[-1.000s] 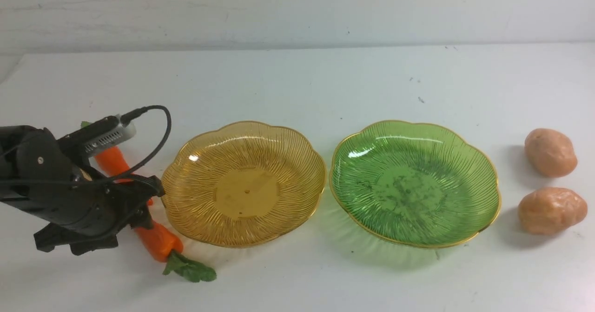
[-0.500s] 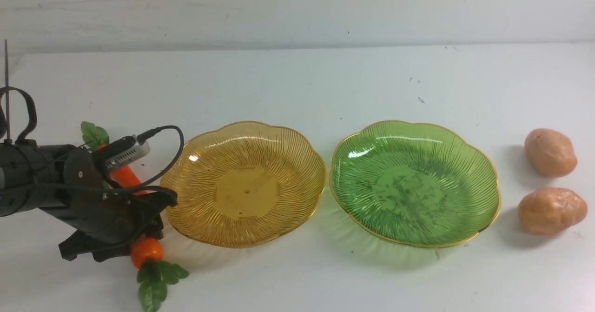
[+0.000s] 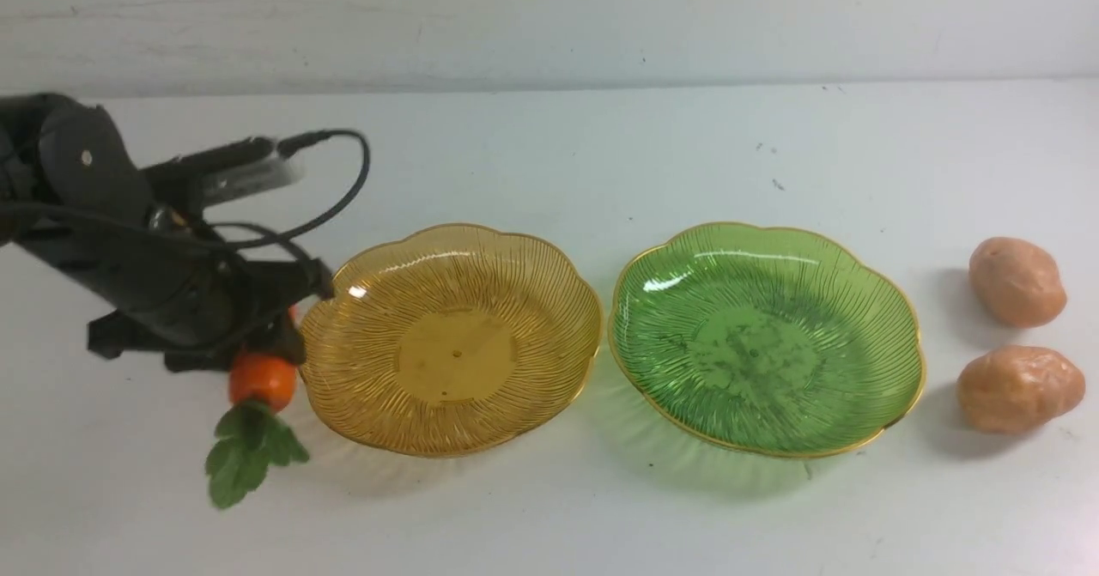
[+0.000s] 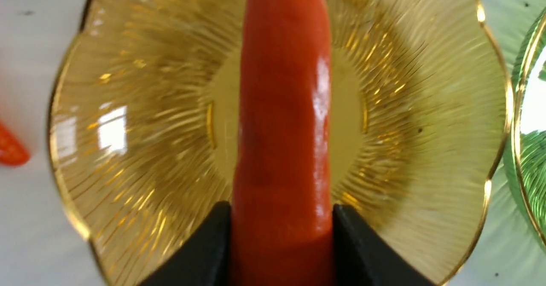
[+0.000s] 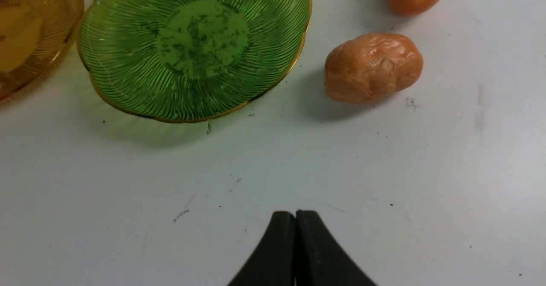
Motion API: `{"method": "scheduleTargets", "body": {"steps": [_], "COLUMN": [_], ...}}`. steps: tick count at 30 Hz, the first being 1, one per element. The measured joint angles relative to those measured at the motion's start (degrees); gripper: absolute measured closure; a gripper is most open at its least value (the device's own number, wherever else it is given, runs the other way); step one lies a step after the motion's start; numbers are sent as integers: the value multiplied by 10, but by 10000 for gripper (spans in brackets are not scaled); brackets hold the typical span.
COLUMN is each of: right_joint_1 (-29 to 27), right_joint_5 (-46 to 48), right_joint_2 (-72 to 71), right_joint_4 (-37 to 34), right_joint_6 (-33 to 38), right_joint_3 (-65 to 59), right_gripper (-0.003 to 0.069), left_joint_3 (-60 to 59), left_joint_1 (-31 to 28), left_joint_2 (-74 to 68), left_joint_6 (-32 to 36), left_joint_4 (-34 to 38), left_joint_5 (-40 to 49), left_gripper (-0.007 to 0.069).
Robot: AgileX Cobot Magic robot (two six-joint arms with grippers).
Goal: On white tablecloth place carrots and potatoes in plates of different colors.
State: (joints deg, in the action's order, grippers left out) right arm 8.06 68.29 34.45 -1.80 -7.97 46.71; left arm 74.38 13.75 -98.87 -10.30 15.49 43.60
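The left tool (image 4: 281, 218) has closed on the glossy orange toy carrot (image 3: 262, 380) and raised it off the counter (image 3: 549, 516) by its body; its green leafy top (image 3: 245, 460) now dangles.

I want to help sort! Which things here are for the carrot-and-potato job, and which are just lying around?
For the job:
held carrot, other carrot, far potato, near potato, amber plate, green plate, white tablecloth.

Just there:
dark specks, back wall.
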Motion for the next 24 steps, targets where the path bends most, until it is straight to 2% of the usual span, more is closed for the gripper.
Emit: {"method": "scheduleTargets", "body": {"steps": [4, 13, 18, 20, 24], "right_joint_1": [0, 0, 0, 0, 0], "right_joint_5": [0, -1, -2, -2, -3], "right_joint_2": [0, 0, 0, 0, 0], "right_joint_4": [1, 1, 2, 2, 2], "right_joint_6": [0, 0, 0, 0, 0], "right_joint_3": [0, 0, 0, 0, 0], "right_gripper": [670, 670, 670, 670, 670], "left_joint_3": [36, 71, 99, 122, 154], "left_joint_1": [8, 9, 9, 5, -36], "left_joint_2": [-48, -87, -79, -65, -39], "left_joint_6": [8, 13, 14, 11, 4], "left_joint_4": [0, -5, -35, -73, -222], "left_joint_5": [-6, 18, 60, 94, 210], "left_gripper": [325, 125, 101, 137, 439]}}
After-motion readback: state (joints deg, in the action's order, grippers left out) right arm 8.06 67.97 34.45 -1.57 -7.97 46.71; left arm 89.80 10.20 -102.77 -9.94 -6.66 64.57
